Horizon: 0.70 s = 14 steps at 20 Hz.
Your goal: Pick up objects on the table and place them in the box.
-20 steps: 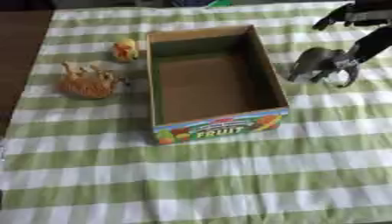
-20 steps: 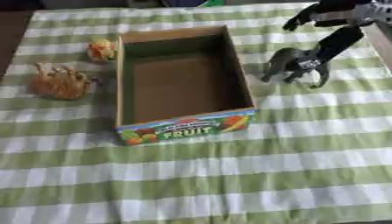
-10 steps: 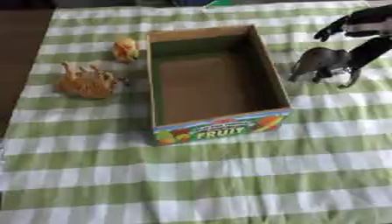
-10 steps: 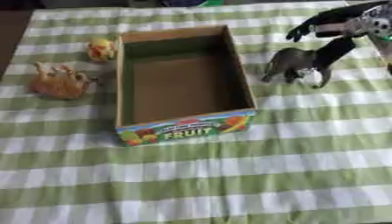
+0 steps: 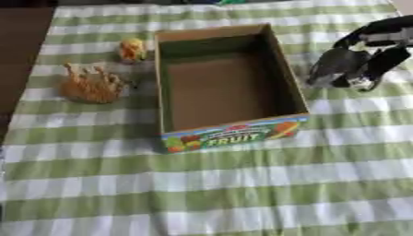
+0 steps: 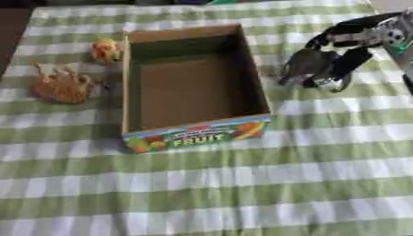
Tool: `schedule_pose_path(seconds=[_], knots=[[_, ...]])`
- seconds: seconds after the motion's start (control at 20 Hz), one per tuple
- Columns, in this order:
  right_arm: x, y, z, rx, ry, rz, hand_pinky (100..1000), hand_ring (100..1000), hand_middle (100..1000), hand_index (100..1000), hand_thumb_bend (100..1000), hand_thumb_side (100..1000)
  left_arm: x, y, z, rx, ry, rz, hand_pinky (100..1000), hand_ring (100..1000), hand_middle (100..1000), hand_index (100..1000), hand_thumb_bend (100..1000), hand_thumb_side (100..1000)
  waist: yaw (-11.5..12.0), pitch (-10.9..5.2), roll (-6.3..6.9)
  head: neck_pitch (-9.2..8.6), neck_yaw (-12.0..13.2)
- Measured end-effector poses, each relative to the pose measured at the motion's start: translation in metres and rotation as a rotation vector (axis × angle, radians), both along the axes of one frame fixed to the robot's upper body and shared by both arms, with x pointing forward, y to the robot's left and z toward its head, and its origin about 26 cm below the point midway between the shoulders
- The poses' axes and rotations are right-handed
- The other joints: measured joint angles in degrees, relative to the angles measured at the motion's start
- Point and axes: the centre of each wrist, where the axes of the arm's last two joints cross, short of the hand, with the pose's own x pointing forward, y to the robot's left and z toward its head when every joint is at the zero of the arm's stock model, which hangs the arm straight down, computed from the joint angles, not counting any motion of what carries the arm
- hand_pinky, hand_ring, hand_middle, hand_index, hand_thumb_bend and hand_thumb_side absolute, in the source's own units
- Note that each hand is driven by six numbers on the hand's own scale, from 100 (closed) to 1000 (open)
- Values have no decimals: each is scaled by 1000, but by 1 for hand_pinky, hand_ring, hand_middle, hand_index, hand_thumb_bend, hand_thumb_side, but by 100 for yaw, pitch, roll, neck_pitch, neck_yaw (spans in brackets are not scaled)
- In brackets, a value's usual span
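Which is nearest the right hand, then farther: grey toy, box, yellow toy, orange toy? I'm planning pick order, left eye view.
1. Grey toy, in the right hand.
2. Box, middle.
3. Yellow toy, left of box.
4. Orange toy, far left.

Black right hand point(image 6: 348, 50) with fingers curled on the dark grey animal figurine point(image 6: 305, 67) stayed in about the same place near the open cardboard fruit box point(image 6: 250, 78), figurine still just beside its right wall

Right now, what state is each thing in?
Box: open, empty, upright.
Grey toy animal: right of box, in the right hand, fingers curled round it.
Orange toy animal: on cloth, left of box.
Small yellow toy: on cloth, untouched.
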Motion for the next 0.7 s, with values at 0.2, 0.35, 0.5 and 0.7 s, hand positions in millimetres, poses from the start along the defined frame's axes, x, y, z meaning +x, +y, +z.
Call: schedule_pose_path(seconds=[0.2,0.35,0.5,0.7], knots=[[4,0,-3,9,-14,-12,850,936,835,958,435,707,0,0,0,1,1,-2,592,603,612,792,100,1000,24,32,0,-39,-19],[6,-1,-5,14,-36,-23,847,931,818,938,387,673,0,-1,0,4,4,-7,592,602,611,791,100,1000,48,51,-2,-43,-23],[8,-1,-8,12,-48,-25,839,913,791,879,274,615,0,-2,0,7,5,-9,592,600,610,788,100,1000,53,62,-4,-43,-23],[9,-1,-9,10,-63,-22,824,882,758,836,121,539,0,-2,0,10,10,-11,592,598,608,787,100,1000,54,67,-7,-43,-23]])
